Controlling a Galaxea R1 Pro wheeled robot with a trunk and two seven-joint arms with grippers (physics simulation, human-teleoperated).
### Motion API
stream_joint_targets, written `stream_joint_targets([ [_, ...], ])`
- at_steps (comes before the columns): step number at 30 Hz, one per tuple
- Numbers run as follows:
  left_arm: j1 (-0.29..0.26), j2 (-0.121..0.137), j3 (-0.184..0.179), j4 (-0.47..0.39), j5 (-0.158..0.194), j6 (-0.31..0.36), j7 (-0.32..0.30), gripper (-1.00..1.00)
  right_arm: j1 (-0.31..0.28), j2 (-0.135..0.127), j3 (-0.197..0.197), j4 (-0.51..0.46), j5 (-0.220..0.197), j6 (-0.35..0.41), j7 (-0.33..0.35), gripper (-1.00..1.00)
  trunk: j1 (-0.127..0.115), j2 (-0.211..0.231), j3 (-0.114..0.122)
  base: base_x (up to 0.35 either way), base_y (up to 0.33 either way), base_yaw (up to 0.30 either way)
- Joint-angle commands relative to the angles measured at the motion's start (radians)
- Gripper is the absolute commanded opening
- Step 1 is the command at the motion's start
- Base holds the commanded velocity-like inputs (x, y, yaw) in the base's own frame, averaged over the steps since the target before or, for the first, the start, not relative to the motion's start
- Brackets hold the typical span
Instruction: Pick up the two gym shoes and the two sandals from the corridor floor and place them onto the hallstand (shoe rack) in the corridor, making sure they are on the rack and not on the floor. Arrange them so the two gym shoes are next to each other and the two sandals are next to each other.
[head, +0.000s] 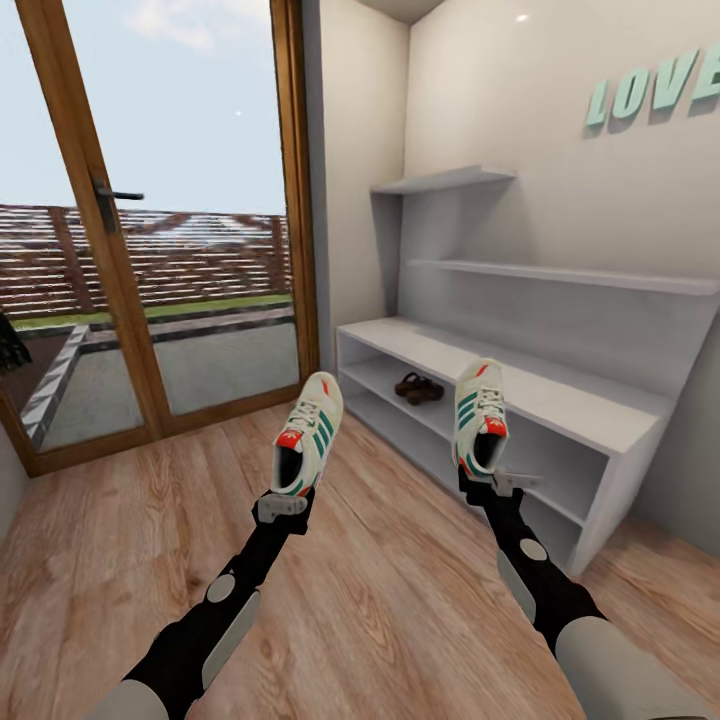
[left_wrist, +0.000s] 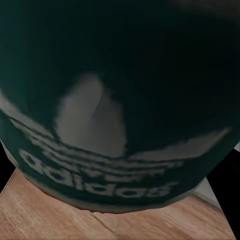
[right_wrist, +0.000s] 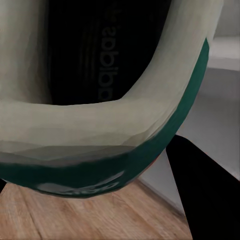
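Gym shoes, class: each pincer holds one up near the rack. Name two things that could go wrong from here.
1. Each pincer, left and right, grips its gym shoe only at the heel, so either could slip out.
2. The sandals already occupy the hallstand's upper bay; a shoe pushed in there could knock them.

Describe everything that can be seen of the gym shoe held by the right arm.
The right gym shoe is a white lace-up sneaker with green side stripes, white laces and a red-orange tongue tab. The right gripper holds it by the heel end, toe pointing up and away, clear of the corridor floor, in front of the hallstand. The right wrist view shows its pale collar, green trim and dark insole from close.
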Motion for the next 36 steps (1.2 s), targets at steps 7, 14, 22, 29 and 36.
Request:
stream_joint_targets([
  [7,-0.001,0.001,-0.004,0.001,0.011,-0.003,-0.003,-1.00,-0.001,-0.001,0.007,0.001,-0.013,-0.004,-0.002,-1.00,0.000,0.000,-0.001,0.136,0.295,0.000],
  [14,-0.001,0.001,-0.004,0.001,0.010,-0.002,-0.002,-1.00,-0.001,-0.001,0.007,0.001,-0.014,-0.004,-0.001,-1.00,0.000,0.000,-0.001,0.203,0.233,-0.063],
  [22,-0.001,0.001,-0.004,0.001,0.009,-0.002,-0.002,-1.00,-0.001,-0.001,0.007,0.001,-0.014,-0.004,0.000,-1.00,0.000,0.000,-0.001,0.023,0.019,-0.283],
  [29,-0.001,0.001,-0.004,0.001,0.009,-0.002,-0.002,-1.00,-0.001,-0.001,0.007,0.001,-0.016,-0.004,-0.001,-1.00,0.000,0.000,-0.001,0.000,0.000,-0.300],
  [36,-0.001,0.001,-0.004,0.001,0.009,-0.002,-0.002,-1.00,-0.001,-0.001,0.007,0.001,-0.017,-0.005,0.000,-1.00,0.000,0.000,-0.001,0.000,0.000,-0.300],
])
